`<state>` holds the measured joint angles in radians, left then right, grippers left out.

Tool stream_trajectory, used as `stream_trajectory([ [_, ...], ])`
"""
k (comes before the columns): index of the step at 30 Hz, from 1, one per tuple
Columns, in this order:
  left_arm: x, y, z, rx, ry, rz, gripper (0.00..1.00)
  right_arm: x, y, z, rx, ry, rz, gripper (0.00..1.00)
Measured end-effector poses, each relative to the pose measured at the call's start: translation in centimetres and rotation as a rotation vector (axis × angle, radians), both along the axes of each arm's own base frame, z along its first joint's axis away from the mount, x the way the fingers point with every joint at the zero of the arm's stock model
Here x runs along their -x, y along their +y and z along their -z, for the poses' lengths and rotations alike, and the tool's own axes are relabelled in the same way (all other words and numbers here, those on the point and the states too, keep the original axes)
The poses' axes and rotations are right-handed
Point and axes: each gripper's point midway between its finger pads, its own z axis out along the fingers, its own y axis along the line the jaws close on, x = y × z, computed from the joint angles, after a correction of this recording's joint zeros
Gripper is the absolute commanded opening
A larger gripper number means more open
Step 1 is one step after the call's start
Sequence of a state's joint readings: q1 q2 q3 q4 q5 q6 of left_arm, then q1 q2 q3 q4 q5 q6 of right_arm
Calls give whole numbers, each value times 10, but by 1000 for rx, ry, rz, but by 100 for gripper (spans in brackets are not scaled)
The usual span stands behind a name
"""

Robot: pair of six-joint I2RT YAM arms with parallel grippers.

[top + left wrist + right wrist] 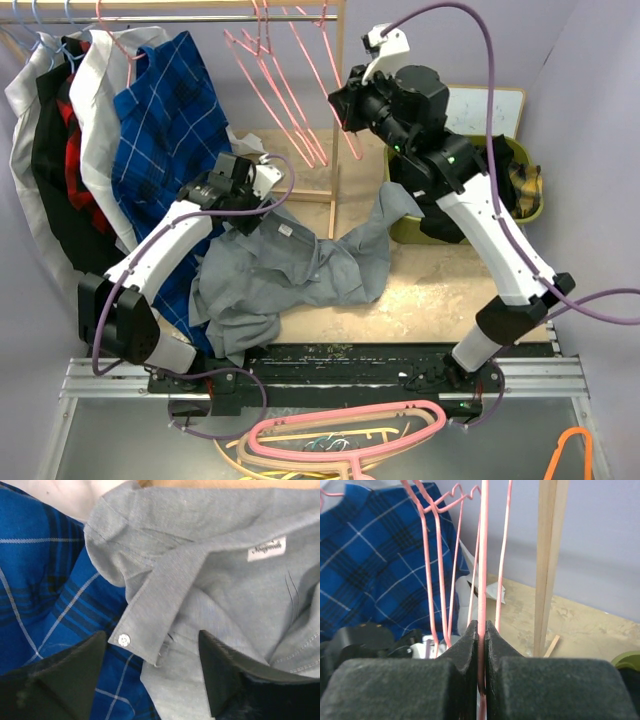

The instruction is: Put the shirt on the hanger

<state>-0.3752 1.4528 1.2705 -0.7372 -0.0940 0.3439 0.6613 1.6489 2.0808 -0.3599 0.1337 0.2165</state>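
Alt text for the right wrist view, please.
The black padded jaws are shut on a thin pink wire hanger running up the middle. Other pink wire hangers hang left, before a blue checked shirt; a pale wooden post stands right.

1. I have the shirt lying on the table, between my two arms.
2. Behind it, the hanger hangs among others, pinched in the right gripper.
3. The left gripper straddles the shirt's collar, jaws apart.
4. Hung garments lie left of the shirt; a bin lies right.
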Motion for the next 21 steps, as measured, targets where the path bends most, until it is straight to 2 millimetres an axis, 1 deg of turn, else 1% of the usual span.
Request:
stream_trajectory([
  [2,-8,1,3,-19,-14,-3,60,11,-3,-10,-13,-14,-21,0],
  [5,-15,1,10,-32,-17,-7,59,26,-7,-15,-26,-23,-56,0],
  [9,-20,-1,15,-34,-17,-5,59,48,-11,-12,-44,-18,-108,0],
  [13,-22,-1,18,-41,-24,3,59,74,-23,-8,-58,-16,-141,0],
  [15,-23,-1,21,-44,-21,7,55,90,-31,-11,-73,-30,-158,0],
  [17,-25,-2,25,-47,-15,9,42,105,-41,-20,-92,-55,-167,0],
  [19,-26,-3,30,-52,-7,12,26,119,-49,-26,-108,-76,-182,0],
  [21,-27,-3,35,-56,5,15,6,133,-58,-28,-120,-89,-190,0],
])
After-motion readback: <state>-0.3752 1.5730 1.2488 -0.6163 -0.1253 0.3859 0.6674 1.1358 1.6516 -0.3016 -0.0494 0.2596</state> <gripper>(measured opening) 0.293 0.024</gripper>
